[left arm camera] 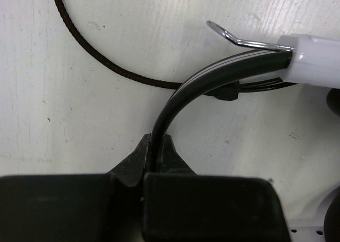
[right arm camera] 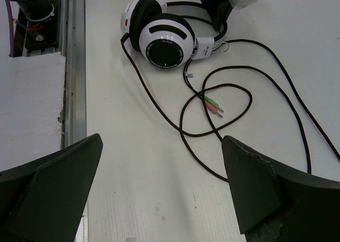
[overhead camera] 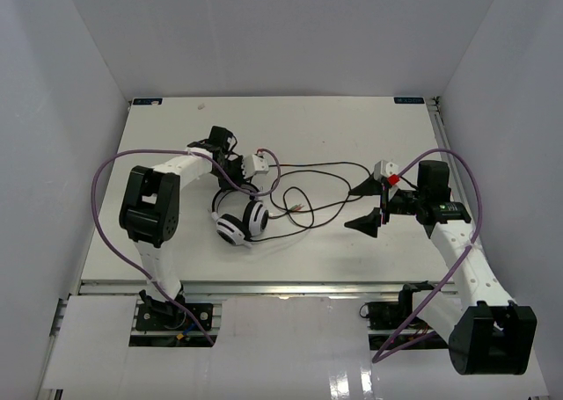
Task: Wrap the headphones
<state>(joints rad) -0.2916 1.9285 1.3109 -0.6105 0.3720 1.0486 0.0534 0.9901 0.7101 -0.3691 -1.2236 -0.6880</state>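
Observation:
The white-and-black headphones [overhead camera: 242, 220] lie left of the table's middle, earcups toward the near edge. Seen from the right wrist, the headphones [right arm camera: 164, 42] show one round black-centred cup facing up. My left gripper [left arm camera: 156, 143] is shut on their black headband [left arm camera: 212, 77], just behind the white slider [left arm camera: 313, 61]. In the top view the left gripper [overhead camera: 239, 178] sits at the far side of the headphones. The thin dark cable [overhead camera: 308, 193] loops loosely to the right, and its pink and green plugs [right arm camera: 214, 105] rest on the table. My right gripper [overhead camera: 368, 205] hovers open to the right of the cable with nothing between its fingers.
Thick purple arm cables [overhead camera: 106, 198] arc beside both arms. A metal rail [right arm camera: 74, 66] runs along the table's near edge. White walls close in the table at the back and on both sides.

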